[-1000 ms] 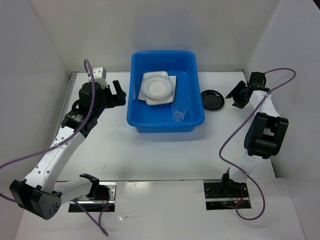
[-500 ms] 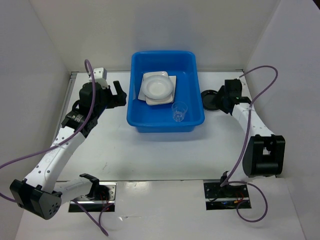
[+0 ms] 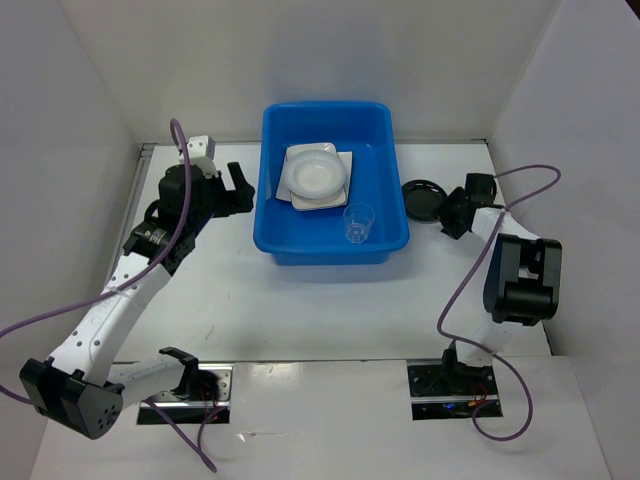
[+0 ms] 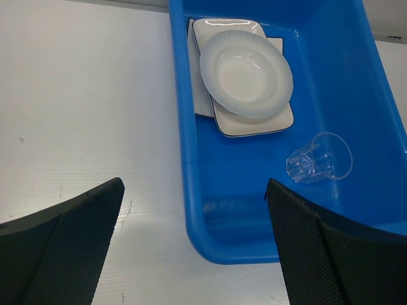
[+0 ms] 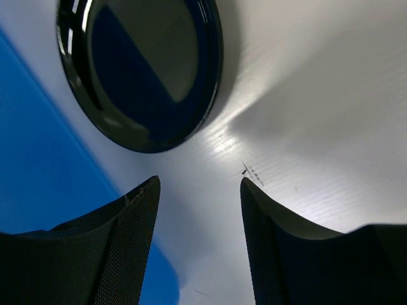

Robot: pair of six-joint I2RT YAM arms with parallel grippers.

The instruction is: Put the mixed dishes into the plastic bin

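The blue plastic bin [image 3: 277, 212] stands at the table's back centre. In it a white round dish [image 3: 314, 175] lies on a white rounded-rectangle plate [image 4: 216, 112], which lies on the flat square plate [image 3: 345, 160]. A small clear cup [image 3: 359, 222] sits near the bin's front right. The small black round plate [image 3: 424, 199] lies on the table right of the bin; it also shows in the right wrist view [image 5: 140, 70]. My right gripper [image 3: 448, 214] is open, low by that plate's right edge, not touching. My left gripper [image 3: 238, 192] is open and empty, left of the bin.
White walls close in the table on the left, back and right. The bin's left wall [image 4: 184, 140] lies between my left fingertips in the left wrist view. Purple cables loop beside both arms.
My right arm has swung from the far right toward the black plate and lowered its gripper beside it. The left arm and the dishes in the bin have not moved.
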